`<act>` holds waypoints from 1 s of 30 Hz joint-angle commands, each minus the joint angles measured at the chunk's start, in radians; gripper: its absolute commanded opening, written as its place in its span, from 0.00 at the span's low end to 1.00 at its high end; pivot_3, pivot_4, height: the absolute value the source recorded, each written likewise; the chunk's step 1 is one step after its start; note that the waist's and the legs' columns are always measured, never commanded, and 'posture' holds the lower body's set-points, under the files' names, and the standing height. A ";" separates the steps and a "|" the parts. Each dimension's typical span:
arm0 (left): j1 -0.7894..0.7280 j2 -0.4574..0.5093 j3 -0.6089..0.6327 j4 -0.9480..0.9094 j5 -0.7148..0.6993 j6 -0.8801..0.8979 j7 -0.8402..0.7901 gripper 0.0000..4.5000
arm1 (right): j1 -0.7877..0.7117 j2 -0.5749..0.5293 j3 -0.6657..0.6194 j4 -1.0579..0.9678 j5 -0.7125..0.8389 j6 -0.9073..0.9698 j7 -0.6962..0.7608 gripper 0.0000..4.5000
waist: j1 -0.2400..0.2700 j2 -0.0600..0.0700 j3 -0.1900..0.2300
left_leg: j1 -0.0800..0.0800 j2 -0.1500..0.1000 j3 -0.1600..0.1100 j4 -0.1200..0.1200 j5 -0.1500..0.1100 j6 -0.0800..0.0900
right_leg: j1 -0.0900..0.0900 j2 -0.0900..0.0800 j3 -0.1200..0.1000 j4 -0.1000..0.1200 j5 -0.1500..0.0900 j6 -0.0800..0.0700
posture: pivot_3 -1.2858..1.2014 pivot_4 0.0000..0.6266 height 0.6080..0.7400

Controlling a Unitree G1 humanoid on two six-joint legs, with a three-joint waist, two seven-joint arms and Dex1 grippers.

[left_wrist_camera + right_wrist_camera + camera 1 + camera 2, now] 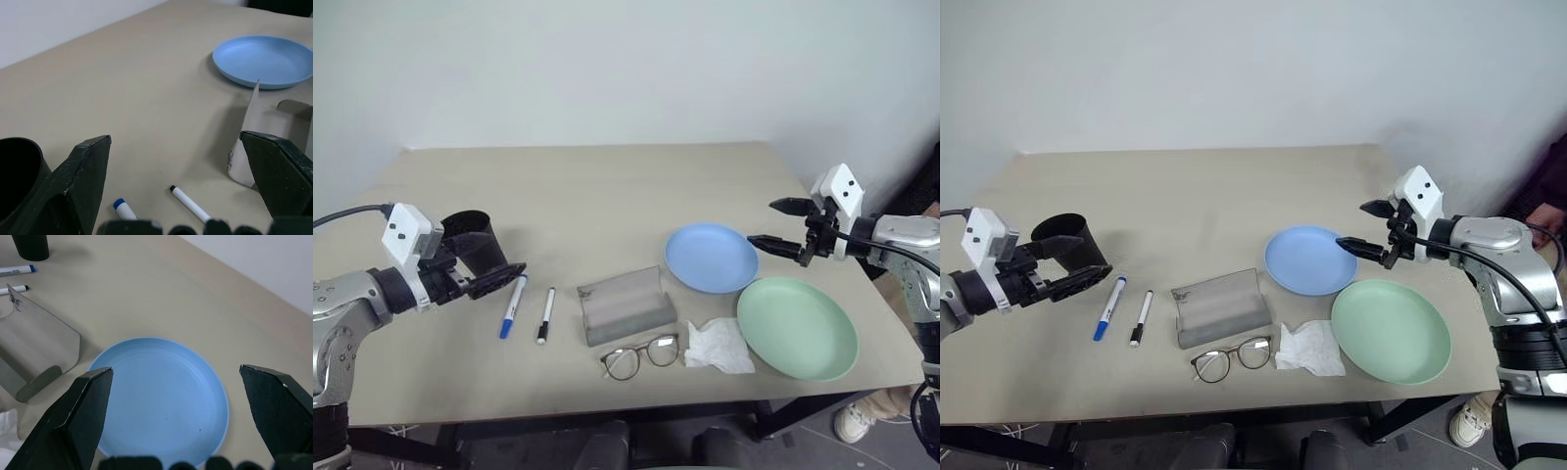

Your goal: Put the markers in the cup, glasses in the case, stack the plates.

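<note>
Beige table against a plain white wall.

You see a black cup, white markers capped blue and black, a grey ridged case, light blue plate, pale green plate, white tissue

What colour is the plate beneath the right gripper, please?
Light blue plate; clearest in the right wrist view.
</note>
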 commanded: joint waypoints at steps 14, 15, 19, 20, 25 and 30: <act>-0.097 -0.007 -0.086 0.019 -0.006 0.002 -0.012 1.00 | 0.171 -0.094 -0.102 -0.206 0.032 0.046 -0.001 1.00 | 0.004 0.000 0.000 | 0.000 0.000 0.000 0.001 0.000 0.000 | 0.000 0.000 0.000 0.000 0.000 0.000 | 0.52 0.00 0.72; -0.107 -0.013 -0.093 0.026 -0.007 -0.003 -0.012 1.00 | 0.192 -0.098 -0.112 -0.222 0.035 0.050 -0.003 1.00 | 0.003 0.000 0.000 | 0.000 0.000 0.001 0.001 0.000 0.000 | 0.000 0.000 0.000 0.000 0.000 0.000 | 0.52 0.00 0.72; -0.154 -0.016 -0.119 0.066 -0.004 -0.012 -0.026 1.00 | 0.250 -0.097 -0.147 -0.293 0.061 0.105 -0.038 1.00 | 0.003 0.000 0.000 | 0.000 0.001 0.001 0.001 0.000 0.000 | 0.001 0.000 0.000 0.000 0.000 0.000 | 0.52 0.00 0.72; -0.163 -0.015 -0.126 0.064 -0.004 -0.008 -0.027 1.00 | 0.258 -0.101 -0.155 -0.302 0.067 0.114 -0.040 1.00 | 0.003 0.000 0.000 | 0.000 0.001 0.001 0.002 0.000 0.000 | 0.000 0.000 0.000 0.000 0.000 0.000 | 0.52 0.00 0.72; -0.145 0.016 -0.119 0.088 -0.001 -0.033 -0.088 1.00 | 0.318 -0.106 -0.160 -0.401 0.096 0.190 -0.067 1.00 | 0.003 0.000 0.000 | -0.001 0.001 0.002 0.003 -0.001 0.001 | 0.001 0.000 0.000 0.000 0.000 0.000 | 0.52 0.00 0.72; -0.099 0.002 -0.117 0.045 -0.009 -0.029 -0.077 1.00 | 0.412 -0.140 -0.178 -0.503 0.110 0.253 -0.077 1.00 | 0.005 0.000 0.000 | -0.001 0.004 0.002 0.003 -0.002 0.001 | 0.000 0.000 0.000 0.000 0.000 0.000 | 0.52 0.00 0.72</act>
